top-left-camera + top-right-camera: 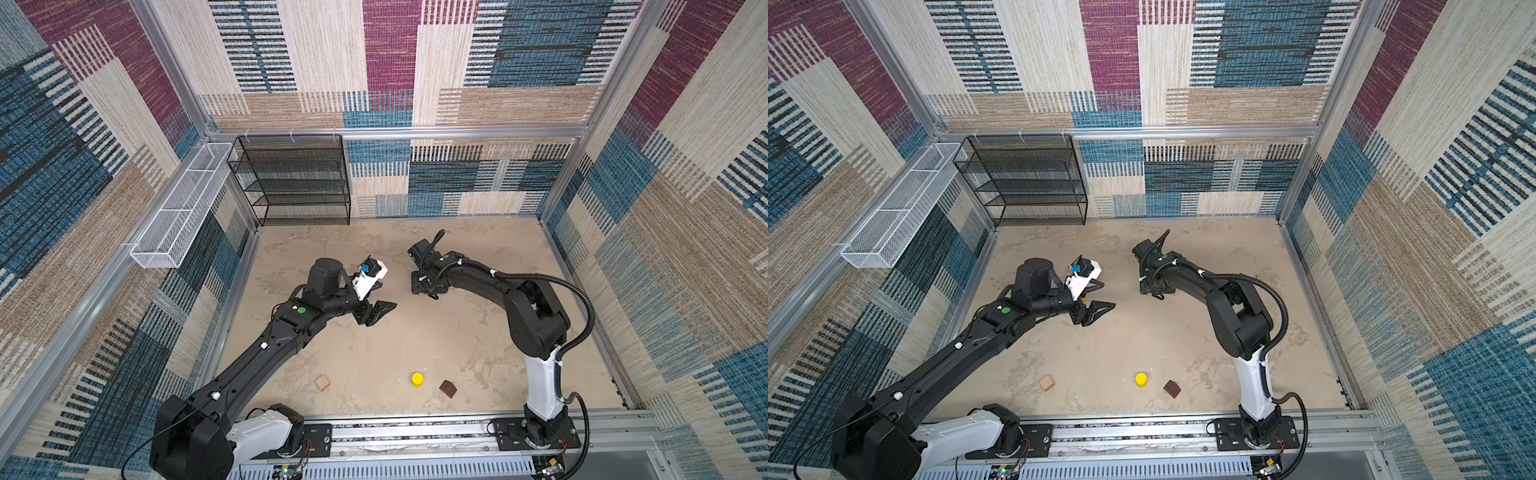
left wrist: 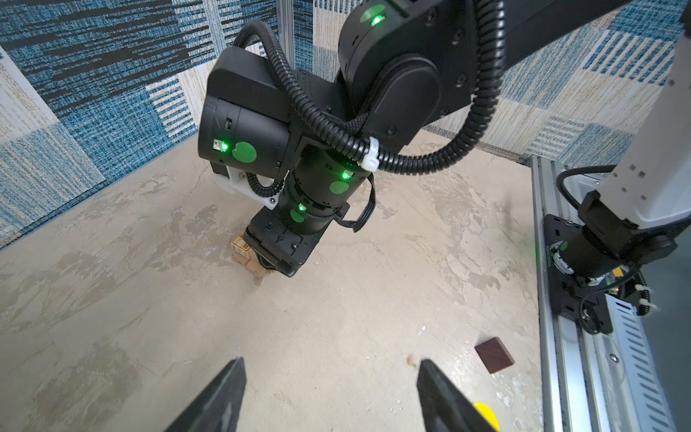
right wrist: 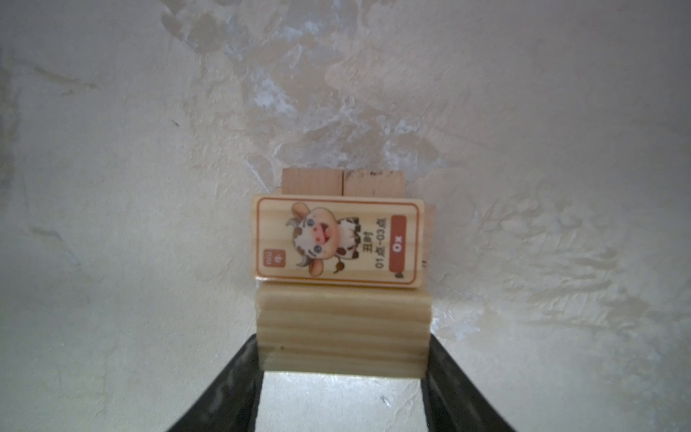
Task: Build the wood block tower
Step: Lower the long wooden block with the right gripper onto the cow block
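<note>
Alignment matters: my right gripper (image 3: 342, 348) is letting go of a plain plank (image 3: 342, 329) at its ends, long axis parallel to the Ox plank (image 3: 338, 241) just beside it atop the wood block tower (image 2: 243, 256), which in a top view is at two o'clock from my wide-open, empty left gripper (image 1: 376, 311).

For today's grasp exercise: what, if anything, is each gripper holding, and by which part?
The right gripper is letting go of the plain wooden plank at its two short ends. The left gripper is open, holding nothing.

Paired overhead views of whole table (image 1: 374, 353); low wrist views, both toward tower (image 2: 243, 248) (image 3: 338, 239).
</note>
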